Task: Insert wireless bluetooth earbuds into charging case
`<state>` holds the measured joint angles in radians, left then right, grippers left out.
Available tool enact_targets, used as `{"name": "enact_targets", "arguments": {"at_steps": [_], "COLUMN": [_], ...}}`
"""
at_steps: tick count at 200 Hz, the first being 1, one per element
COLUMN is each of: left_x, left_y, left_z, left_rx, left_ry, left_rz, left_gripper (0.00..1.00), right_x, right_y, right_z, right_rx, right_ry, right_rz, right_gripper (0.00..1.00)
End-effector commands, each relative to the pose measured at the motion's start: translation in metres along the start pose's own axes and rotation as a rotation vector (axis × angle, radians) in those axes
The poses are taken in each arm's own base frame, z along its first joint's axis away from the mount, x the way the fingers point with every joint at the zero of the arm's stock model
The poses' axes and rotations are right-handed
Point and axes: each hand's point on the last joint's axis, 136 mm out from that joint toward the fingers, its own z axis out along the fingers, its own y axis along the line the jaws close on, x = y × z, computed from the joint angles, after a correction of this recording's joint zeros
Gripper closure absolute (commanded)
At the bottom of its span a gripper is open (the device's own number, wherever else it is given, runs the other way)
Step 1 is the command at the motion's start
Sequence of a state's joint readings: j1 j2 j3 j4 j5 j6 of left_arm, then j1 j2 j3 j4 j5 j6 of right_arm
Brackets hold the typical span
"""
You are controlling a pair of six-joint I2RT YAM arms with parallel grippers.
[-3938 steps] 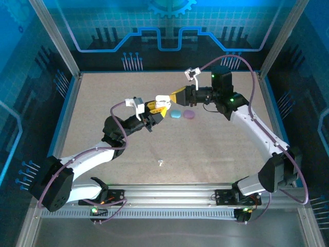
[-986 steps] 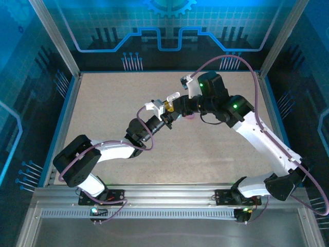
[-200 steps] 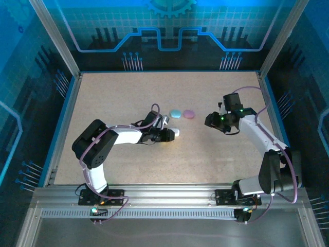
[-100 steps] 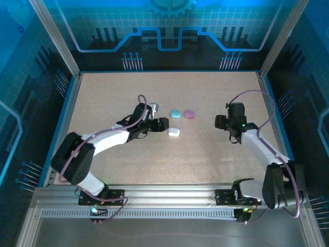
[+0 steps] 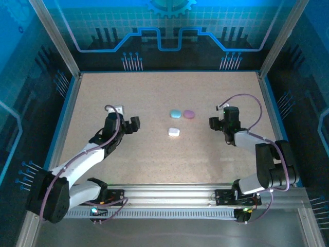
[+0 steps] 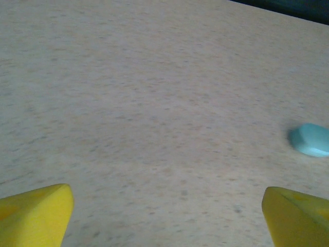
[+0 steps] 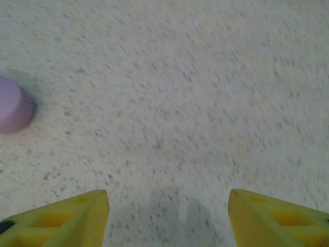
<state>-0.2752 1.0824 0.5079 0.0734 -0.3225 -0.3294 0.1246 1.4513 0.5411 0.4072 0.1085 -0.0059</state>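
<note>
Three closed pebble-like charging cases lie mid-table: a light blue case (image 5: pixel 176 113), a pink-purple case (image 5: pixel 189 113) and a white case (image 5: pixel 174 132) in front of them. The earbuds are out of view. My left gripper (image 5: pixel 132 125) is open and low over the table, well left of the white case. In the left wrist view its yellow fingertips (image 6: pixel 33 213) stand wide apart over bare table, with the blue case (image 6: pixel 311 140) far right. My right gripper (image 5: pixel 212 122) is open, right of the pink-purple case (image 7: pixel 14 110), with nothing between its fingers (image 7: pixel 277 216).
The speckled beige table (image 5: pixel 154 159) is bounded by a blue rim and metal frame posts (image 5: pixel 69 67). Both arms lie folded low, the left along the left half, the right along the right edge.
My left gripper opened, let go of the white case and drew back to the left. The white case stays on the table. The right arm folded down lower near the right side.
</note>
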Motion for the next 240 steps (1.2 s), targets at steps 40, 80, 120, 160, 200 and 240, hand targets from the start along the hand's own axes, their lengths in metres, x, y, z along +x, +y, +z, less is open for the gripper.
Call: {"name": "enact_targets", "arguments": {"at_steps": [40, 80, 120, 160, 200, 240], "left_x": [-0.037, -0.023, -0.031, -0.016, -0.024, -0.023], "left_y": [0.046, 0.038, 0.035, 0.059, 0.067, 0.063], "left_z": [0.002, 0.037, 0.045, 0.047, 0.069, 0.069], "left_rx": [-0.173, -0.109, -0.045, -0.012, -0.107, -0.093], "left_ry": [-0.176, -0.232, -0.320, -0.382, -0.289, -0.281], "left_rz": [0.114, 0.219, 0.252, 0.147, 0.146, 0.158], "left_gripper": [0.04, 0.04, 0.03, 0.03, 0.01, 0.01], "right_x": [-0.012, -0.012, -0.011, -0.012, -0.012, -0.012], "right_y": [-0.019, -0.019, -0.019, -0.019, -0.019, -0.019], "right_z": [0.000, 0.000, 0.000, 0.000, 0.000, 0.000], "right_rx": [0.022, 0.031, 0.030, 0.030, 0.029, 0.030], "right_ry": [-0.186, -0.181, -0.180, -0.181, -0.182, -0.183], "right_rz": [0.027, 0.025, 0.025, 0.024, 0.025, 0.025], "right_gripper": [0.00, 0.00, 0.00, 0.00, 0.00, 0.00]}}
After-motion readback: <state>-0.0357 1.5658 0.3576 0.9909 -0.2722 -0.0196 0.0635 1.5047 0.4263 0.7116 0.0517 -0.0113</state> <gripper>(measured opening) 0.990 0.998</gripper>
